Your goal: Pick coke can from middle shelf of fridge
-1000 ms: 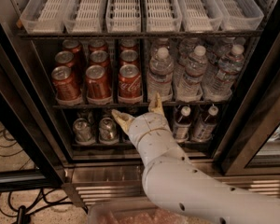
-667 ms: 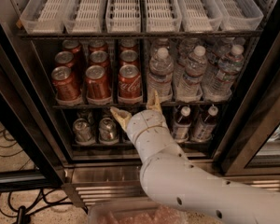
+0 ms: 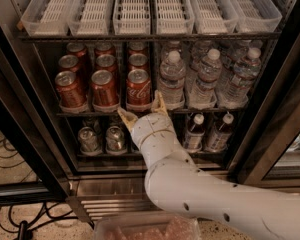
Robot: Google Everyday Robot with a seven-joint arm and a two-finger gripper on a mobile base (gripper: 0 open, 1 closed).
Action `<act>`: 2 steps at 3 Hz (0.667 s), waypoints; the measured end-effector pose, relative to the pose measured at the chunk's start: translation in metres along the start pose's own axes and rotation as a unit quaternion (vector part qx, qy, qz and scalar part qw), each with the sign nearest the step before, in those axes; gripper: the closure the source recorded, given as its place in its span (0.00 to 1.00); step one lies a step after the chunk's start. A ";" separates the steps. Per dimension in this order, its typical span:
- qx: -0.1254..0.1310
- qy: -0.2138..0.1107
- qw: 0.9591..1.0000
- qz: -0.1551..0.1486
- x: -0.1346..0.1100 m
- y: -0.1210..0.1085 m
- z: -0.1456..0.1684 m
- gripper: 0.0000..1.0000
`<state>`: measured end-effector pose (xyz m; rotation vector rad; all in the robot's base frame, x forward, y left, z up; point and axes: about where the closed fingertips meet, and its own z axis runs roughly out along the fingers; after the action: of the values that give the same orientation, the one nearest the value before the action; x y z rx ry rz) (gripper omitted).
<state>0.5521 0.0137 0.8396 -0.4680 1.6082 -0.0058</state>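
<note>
The pincer (image 3: pixel 143 110) hung open just below the coke can (image 3: pixel 138 90) at the front of the middle shelf (image 3: pixel 210 109), where a low advance could snag the ledge or topple the neighbouring red can (image 3: pixel 104 88).

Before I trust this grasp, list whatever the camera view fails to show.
- Whether the open gripper, just below the coke can, touches the middle shelf: depth unclear in camera view.
- Lower-shelf items behind the arm: hidden by it.
- Pinkish object: cut off by bottom edge.
</note>
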 end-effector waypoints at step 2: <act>0.025 -0.017 1.000 -0.007 0.000 -0.004 0.019 0.43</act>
<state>0.5712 0.0158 0.8390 -0.4390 1.5671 -0.0478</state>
